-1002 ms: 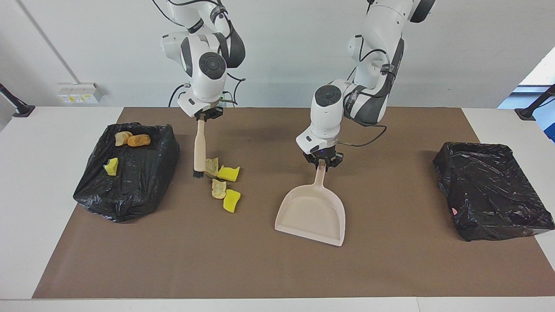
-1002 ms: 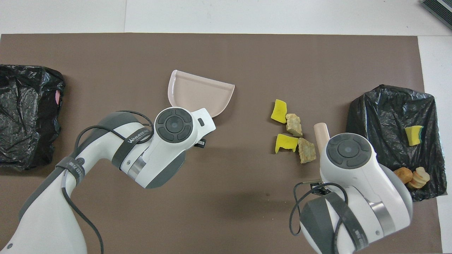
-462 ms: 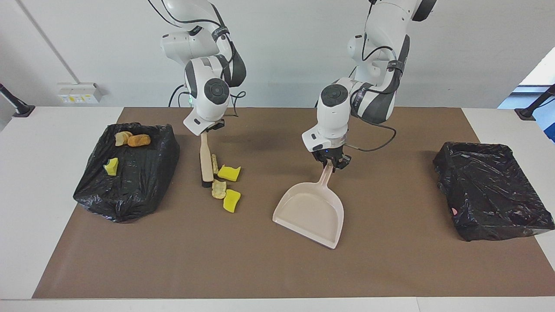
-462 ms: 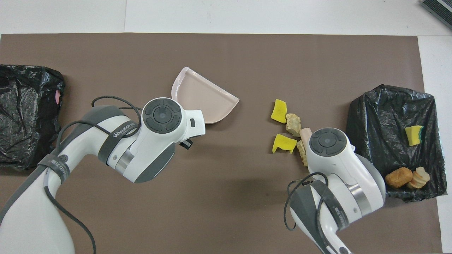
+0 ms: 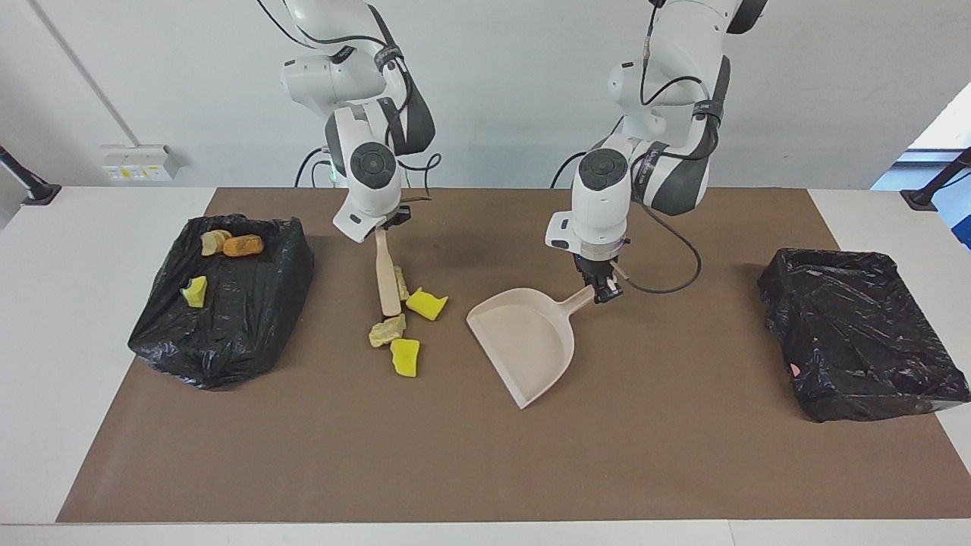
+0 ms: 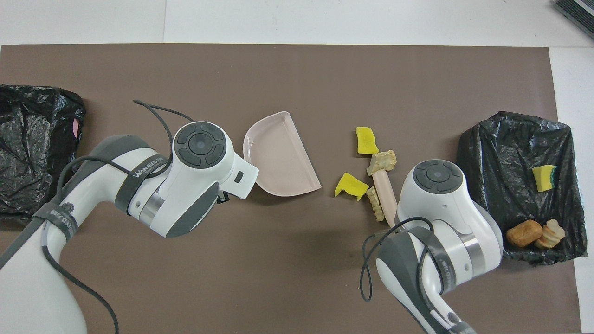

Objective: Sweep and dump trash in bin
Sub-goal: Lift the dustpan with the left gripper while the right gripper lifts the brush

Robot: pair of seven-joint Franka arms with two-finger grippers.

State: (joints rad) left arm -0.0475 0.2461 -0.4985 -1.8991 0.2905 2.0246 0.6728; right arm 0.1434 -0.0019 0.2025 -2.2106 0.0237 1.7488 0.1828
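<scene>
Beige dustpan (image 5: 527, 343) mid-frame, left gripper (image 5: 604, 289) clamped on its handle; right gripper (image 5: 387, 225) clamped on brush (image 5: 388, 277). Trash (image 5: 400, 324) scattered left of centre; risk: pieces skid past pan's mouth.

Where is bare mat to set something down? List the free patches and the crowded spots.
Free: the wide strip of brown mat along the edge farthest from the robots, and the stretch between the dustpan and the empty bin. Crowded: between the dustpan and the filled bin, where brush and loose trash lie.
</scene>
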